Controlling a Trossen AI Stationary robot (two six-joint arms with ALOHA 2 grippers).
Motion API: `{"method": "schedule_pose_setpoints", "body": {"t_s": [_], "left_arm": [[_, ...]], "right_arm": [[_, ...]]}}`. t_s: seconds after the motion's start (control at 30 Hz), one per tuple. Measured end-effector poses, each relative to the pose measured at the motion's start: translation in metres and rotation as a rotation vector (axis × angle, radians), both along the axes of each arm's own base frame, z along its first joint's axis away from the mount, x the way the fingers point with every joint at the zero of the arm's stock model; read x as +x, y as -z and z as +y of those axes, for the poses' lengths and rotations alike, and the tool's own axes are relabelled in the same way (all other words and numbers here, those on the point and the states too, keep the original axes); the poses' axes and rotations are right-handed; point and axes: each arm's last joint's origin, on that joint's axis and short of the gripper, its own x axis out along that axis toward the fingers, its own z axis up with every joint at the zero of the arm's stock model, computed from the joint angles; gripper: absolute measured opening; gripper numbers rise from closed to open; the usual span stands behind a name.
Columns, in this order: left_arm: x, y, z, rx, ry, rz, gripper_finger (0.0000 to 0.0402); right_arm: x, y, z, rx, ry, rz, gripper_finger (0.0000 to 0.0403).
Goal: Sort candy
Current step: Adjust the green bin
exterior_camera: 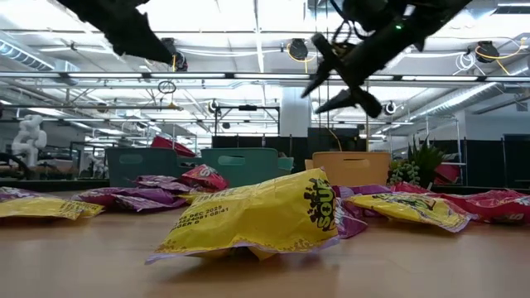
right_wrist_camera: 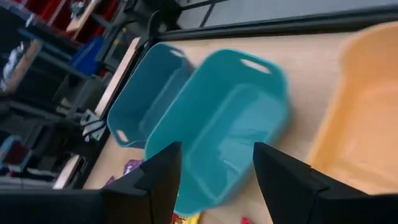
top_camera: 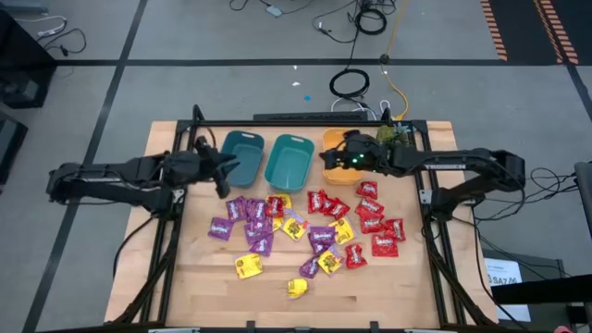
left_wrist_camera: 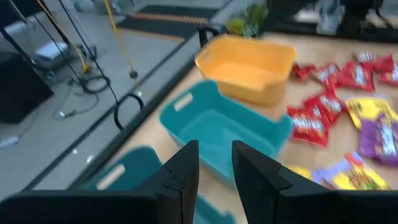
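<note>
Candy (top_camera: 305,231): none held at either set of jaws. Right gripper (top_camera: 329,159) part open and empty, hanging above the table at the orange bin (top_camera: 340,148), its fingers (right_wrist_camera: 158,180) framing the lighter teal bin (right_wrist_camera: 227,124) in the wrist picture; probably just clear of a drop or turning toward the pile. Left gripper (top_camera: 225,170) also empty, fingers (left_wrist_camera: 180,177) parted only a narrow way with bare gap between, raised near the darker teal bin (top_camera: 240,154), apparently waiting or lining up for a pick. Three bins in a row along the far edge of the table (top_camera: 222,287), open tops up, likely one per colour; no packet seen inside any of them from above. All candy loose on the wood in front of the bins: purple packets mostly toward the left, red ones (top_camera: 375,217) clustered toward the right, yellow ones (top_camera: 248,267) scattered through the middle and nearer edge, some overlapping. Small, shiny, crinkled wrappers, lying flat or slightly puffed; one yellow packet (exterior_camera: 257,219) closest in the low picture with dark lettering. Sorting judged barely begun.
</note>
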Motion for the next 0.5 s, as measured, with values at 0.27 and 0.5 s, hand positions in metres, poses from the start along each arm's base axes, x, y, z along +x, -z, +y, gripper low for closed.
{"method": "schedule_pose_setpoints", "body": {"t_s": [0.27, 0.5], "left_arm": [[-0.005, 0.004, 0.036, -0.031, -0.041, -0.023, 0.0107], [-0.014, 0.030, 0.060, -0.150, -0.099, -0.061, 0.0107]], "right_arm": [[0.066, -0.022, 0.003, -0.145, -0.177, 0.114, 0.0192], [0.124, -0.034, -0.006, -0.136, -0.394, 0.329, 0.0192]]}}
